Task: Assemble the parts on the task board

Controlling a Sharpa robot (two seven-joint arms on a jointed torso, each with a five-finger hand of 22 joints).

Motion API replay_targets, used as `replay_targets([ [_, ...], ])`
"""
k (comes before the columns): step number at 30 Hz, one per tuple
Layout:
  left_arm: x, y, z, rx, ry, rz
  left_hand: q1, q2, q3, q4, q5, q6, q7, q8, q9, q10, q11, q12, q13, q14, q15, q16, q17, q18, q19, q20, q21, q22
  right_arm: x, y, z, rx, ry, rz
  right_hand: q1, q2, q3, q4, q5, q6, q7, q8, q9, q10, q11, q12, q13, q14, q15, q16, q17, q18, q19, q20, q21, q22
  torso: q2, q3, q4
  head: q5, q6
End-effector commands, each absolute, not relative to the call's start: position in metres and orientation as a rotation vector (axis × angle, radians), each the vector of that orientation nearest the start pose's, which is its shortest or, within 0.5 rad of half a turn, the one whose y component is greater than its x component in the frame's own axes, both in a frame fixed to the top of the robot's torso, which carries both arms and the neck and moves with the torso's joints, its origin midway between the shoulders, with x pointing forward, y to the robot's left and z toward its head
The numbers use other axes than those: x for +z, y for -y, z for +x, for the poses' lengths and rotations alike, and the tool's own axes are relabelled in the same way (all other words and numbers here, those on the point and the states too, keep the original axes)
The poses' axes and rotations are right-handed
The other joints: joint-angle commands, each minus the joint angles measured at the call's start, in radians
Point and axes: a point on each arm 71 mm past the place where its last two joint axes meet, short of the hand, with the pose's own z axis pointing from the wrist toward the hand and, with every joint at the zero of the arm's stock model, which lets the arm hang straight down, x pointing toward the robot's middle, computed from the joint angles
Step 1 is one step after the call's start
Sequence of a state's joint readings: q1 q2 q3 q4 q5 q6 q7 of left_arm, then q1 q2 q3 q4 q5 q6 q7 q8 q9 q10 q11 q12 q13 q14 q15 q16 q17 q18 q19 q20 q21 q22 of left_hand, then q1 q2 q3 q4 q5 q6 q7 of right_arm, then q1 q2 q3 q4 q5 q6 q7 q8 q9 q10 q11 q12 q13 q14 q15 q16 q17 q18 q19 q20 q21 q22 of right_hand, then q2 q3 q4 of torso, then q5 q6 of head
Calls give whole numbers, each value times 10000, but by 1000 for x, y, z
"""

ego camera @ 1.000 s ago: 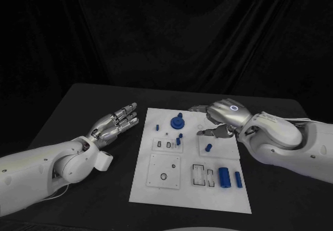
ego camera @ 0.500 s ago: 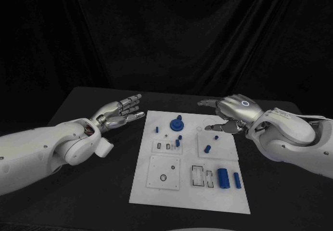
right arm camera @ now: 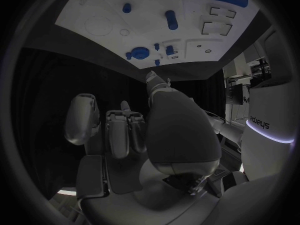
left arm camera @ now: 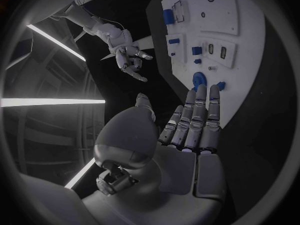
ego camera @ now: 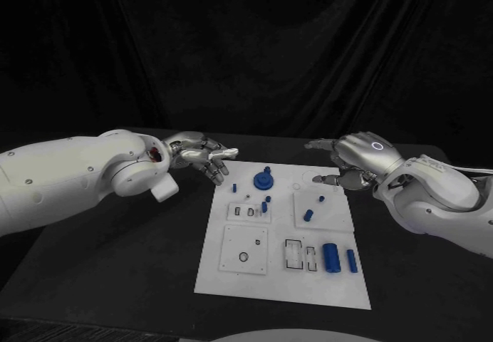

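A flat white rectangular task board (ego camera: pixel 283 281) lies mid-frame on the black bench (ego camera: pixel 113 271), long axis running near to far. A large blue cylinder part (ego camera: pixel 330 257) lies lengthwise at lower right; a round blue gear part (ego camera: pixel 263 182) sits at the far end. Above, the left hand (ego camera: pixel 200 153) and right hand (ego camera: pixel 355 162) hover with fingers spread, holding nothing.

Both arms are hanging out above the table, reaching in from opposite sides. The left arm is coming in from the left with its elbow raised, and the left hand (ego camera: pixel 201 154) is sitting palm-ish down with fingers extended and slightly spread, holding nothing. From the left wrist view those fingers (left arm camera: pixel 199 116) are lying straight, side by side. The right hand (ego camera: pixel 355 162) is hovering across from it, fingers loosely curved and apart, thumb sticking out, nothing in its grasp. The hands are well apart.
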State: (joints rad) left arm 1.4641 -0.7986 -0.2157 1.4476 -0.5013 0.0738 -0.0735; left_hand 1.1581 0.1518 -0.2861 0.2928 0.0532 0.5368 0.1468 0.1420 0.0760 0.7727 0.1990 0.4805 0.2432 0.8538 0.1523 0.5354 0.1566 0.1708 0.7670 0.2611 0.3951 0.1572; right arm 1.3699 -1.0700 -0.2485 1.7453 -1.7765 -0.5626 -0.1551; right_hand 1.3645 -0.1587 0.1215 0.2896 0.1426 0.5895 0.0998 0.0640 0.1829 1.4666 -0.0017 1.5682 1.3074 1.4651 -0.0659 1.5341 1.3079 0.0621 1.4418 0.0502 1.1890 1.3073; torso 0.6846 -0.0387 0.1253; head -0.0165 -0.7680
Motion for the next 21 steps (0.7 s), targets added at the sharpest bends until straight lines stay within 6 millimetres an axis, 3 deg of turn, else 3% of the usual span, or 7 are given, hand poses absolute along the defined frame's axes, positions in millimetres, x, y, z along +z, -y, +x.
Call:
replay_targets([
  [1,-152,-189,505,-9697,-23154,-3508,-225,78,-307,-40,-54,1030,62,363,166,456,-240,784,485,511,-225,763,396,112,500,-170,191,74,-149,244,437,4776,-13398,-3760,9,98,48,2,48,94,-10,49,15,1042,61,26,2634,985,71,55,2399,113,24,15,46,1673,-30,145,-168,53,-133],
  [6,-150,-178,506,-7950,-23065,-1199,-157,343,-600,-53,19,1979,151,958,438,1252,-873,3323,2270,1675,-827,3448,1938,122,1870,-769,1167,577,-154,242,441,4687,-13468,-3657,-73,197,59,-16,113,594,-20,142,82,1042,52,26,2634,990,63,70,2409,105,48,7,90,1682,-57,287,-239,35,-196],
  [7,-149,-176,507,-7648,-23027,-853,-141,417,-706,-46,-109,2464,114,1355,737,1259,-1066,5659,4629,1816,-1150,6314,4867,-95,2272,-1348,2152,1233,-155,243,441,4650,-13496,-3632,-73,197,59,-16,113,594,-20,142,82,1042,52,26,2634,990,63,70,2409,105,48,7,90,1682,-58,297,-242,41,-195],
  [9,-150,-170,508,-7048,-23002,-268,-24,441,-646,11,-87,2399,87,1402,867,1919,-1153,6766,6076,2436,-1174,7536,6605,-180,2257,-1313,2722,1659,-158,245,442,4556,-13565,-3569,-83,211,61,-23,149,695,-20,157,93,1042,50,26,2634,991,61,75,2413,105,51,5,93,1683,-71,357,-297,123,-201],
  [12,-150,-160,510,-6268,-23026,237,119,428,-416,-77,-31,3403,-121,2209,1555,5238,-1188,9577,10452,5212,-1158,9777,11350,-146,2236,-1583,4655,3115,-160,248,443,4431,-13626,-3466,-87,222,63,-26,169,754,-18,166,99,1042,50,26,2634,990,60,70,2409,104,53,4,99,1684,-112,452,-415,257,-259],
  [13,-151,-157,510,-6000,-23049,424,88,399,-362,-78,-21,3422,-159,2405,1840,6366,-1319,10202,11665,6105,-1293,10128,12638,-452,3078,-1592,6421,5373,-161,248,444,4397,-13632,-3431,-102,239,65,-28,200,845,-13,182,109,1042,52,26,2634,991,60,75,2412,103,57,2,104,1685,-121,470,-432,269,-253],
  [21,-155,-137,510,-4247,-23398,1573,-146,301,266,-164,21,3077,-542,4330,4827,7981,-1680,10903,13276,7170,-1632,10353,14142,-943,5022,-1675,10273,10817,-163,249,446,4235,-13696,-3264,-63,328,97,-111,575,1331,-10,248,131,1042,53,26,2634,996,60,89,2423,101,68,-1,118,1687,-183,621,-685,518,-355],
])
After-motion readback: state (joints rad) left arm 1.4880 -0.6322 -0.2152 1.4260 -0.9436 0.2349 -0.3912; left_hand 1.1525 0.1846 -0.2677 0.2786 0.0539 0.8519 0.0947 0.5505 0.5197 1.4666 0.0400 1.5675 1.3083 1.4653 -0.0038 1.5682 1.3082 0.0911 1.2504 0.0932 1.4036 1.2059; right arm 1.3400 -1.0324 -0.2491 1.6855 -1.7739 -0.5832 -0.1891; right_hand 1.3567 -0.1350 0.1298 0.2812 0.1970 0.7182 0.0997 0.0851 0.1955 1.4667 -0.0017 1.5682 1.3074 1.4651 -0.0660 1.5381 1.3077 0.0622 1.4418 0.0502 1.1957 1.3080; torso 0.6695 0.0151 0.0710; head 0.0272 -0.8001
